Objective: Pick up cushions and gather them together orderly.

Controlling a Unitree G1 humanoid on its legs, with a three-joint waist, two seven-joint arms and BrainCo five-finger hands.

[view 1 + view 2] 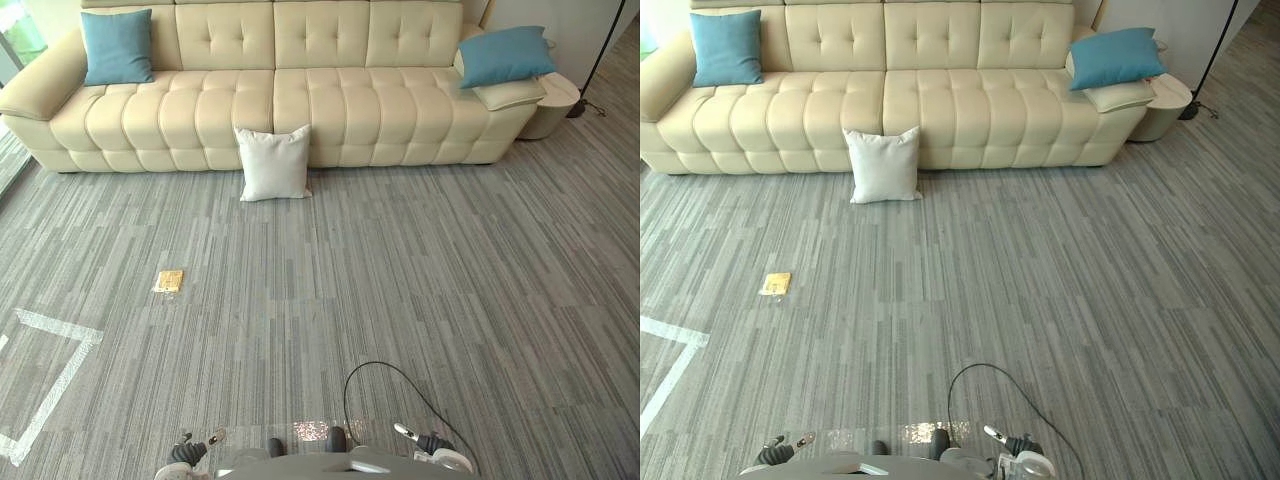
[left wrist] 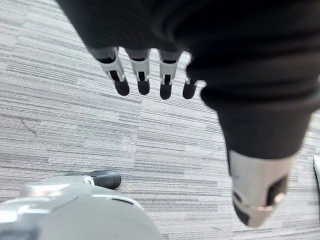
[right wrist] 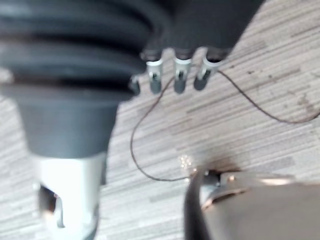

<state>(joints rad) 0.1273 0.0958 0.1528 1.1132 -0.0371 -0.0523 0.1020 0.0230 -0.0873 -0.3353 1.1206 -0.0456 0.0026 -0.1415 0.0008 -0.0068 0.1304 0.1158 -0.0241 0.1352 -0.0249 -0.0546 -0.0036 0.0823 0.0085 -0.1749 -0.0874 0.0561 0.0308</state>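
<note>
- Left hand: hangs low over the carpet, fingers straight and slightly apart, thumb off to the side. Holds nothing.
- Right hand: same posture, fingers straight and pointing at the carpet. Also empty.
- Head views put both hands at the bottom edge, well apart from every cushion.
- White cushion: on the carpet, upright, leaning back against the front of the cream sofa, a bit left of its middle.
- Left blue cushion: on the seat at the sofa's left end, upright against the backrest, just beside the left arm.
- Right blue cushion: at the sofa's right end, tilted, resting on top of the right arm.
- The three cushions sit well apart from each other, not gathered.
- Small yellow flat item: on the carpet left of centre, between the robot and the sofa; can't tell what it is.
- White tape lines: on the carpet at near left.
- Round pale side table: just beside the sofa's right end.
</note>
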